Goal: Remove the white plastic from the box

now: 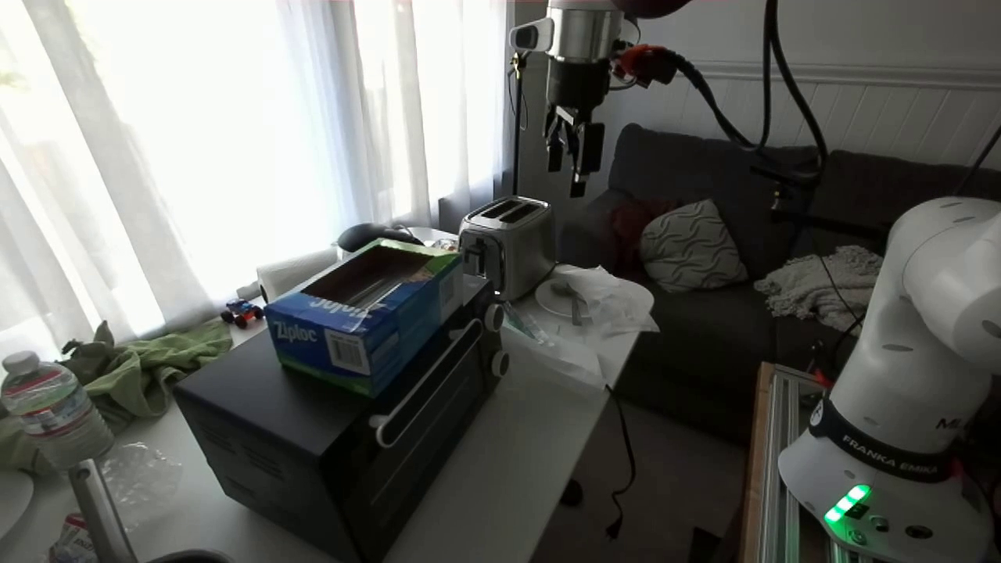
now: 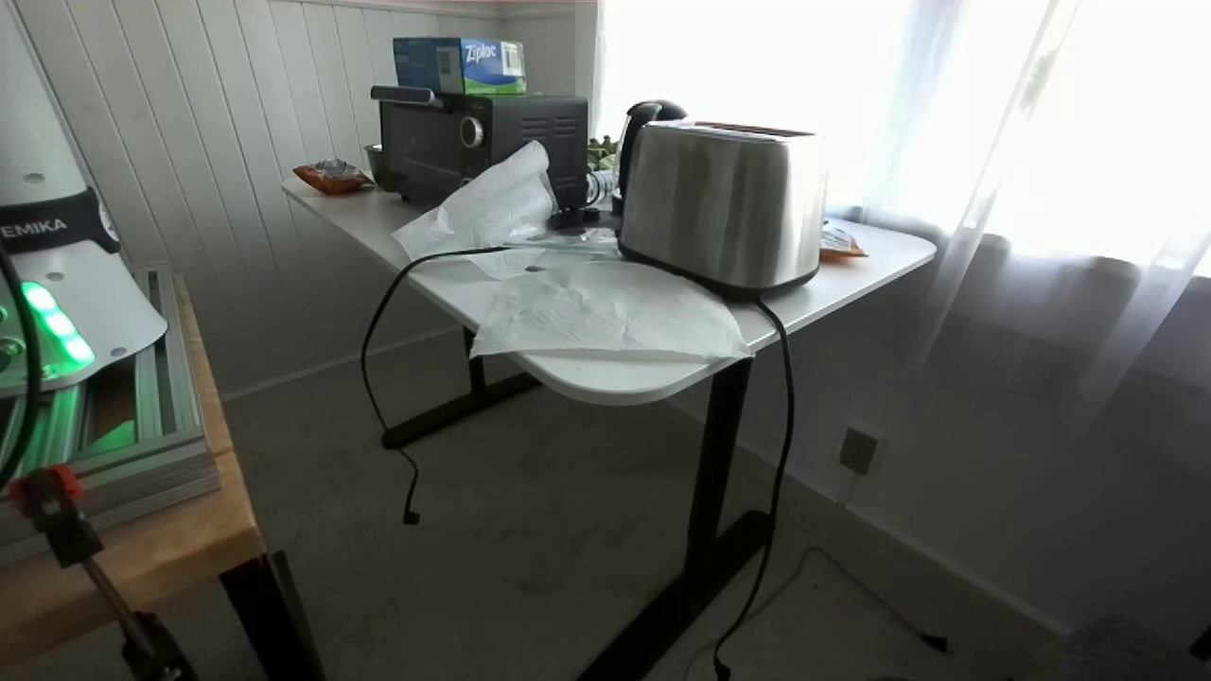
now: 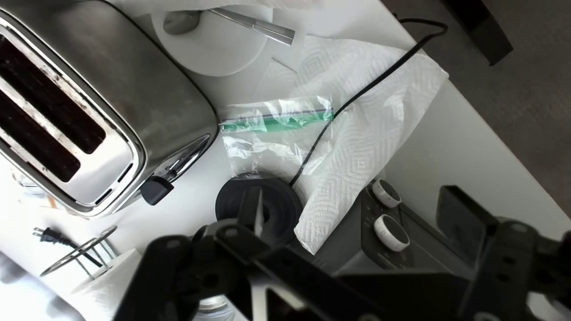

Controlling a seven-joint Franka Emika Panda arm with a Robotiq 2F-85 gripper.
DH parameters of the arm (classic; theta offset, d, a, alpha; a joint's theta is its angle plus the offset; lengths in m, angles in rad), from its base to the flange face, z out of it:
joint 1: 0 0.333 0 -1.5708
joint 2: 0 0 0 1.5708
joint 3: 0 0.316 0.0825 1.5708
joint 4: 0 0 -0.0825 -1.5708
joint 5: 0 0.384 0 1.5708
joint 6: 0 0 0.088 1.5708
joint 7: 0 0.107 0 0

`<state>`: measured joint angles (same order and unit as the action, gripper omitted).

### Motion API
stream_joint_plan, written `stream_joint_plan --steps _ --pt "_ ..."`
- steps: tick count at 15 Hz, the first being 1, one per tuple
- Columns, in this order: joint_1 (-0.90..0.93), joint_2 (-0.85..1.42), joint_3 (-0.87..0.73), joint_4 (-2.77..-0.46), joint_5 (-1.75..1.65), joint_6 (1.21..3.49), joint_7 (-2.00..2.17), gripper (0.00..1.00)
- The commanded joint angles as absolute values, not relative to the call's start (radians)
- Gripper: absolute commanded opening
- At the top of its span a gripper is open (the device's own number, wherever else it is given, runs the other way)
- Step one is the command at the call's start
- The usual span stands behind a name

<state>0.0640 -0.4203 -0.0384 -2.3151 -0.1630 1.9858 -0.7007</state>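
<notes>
The white worktop (image 1: 500, 453) shows a strip of surface between the front of the black oven (image 1: 336, 414) and its own long edge. Past the oven's end stands the toaster (image 1: 516, 242). On the oven, near its front edge, sits the blue Ziploc box (image 1: 391, 332), open top upward; what the pale streaks (image 1: 391, 285) inside are, I cannot tell. 2 paper towels (image 2: 615, 312) reach the worktop's edge. High in open air, well apart from the box, hangs the hand (image 1: 569, 168), its 2 fingers spread wide with air between them.

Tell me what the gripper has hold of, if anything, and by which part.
Nothing is held. The gripper is open in the wrist view, its jaws wide apart with nothing gripped between them.
</notes>
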Motion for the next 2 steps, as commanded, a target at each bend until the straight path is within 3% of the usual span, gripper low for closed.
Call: stream_joint_plan --steps 1,2 --pt "0.073 -0.416 -0.046 -2.313 -0.166 1.982 -0.698 1.0" --pt "0.073 -0.413 -0.045 -2.313 -0.166 1.982 -0.698 1.0"
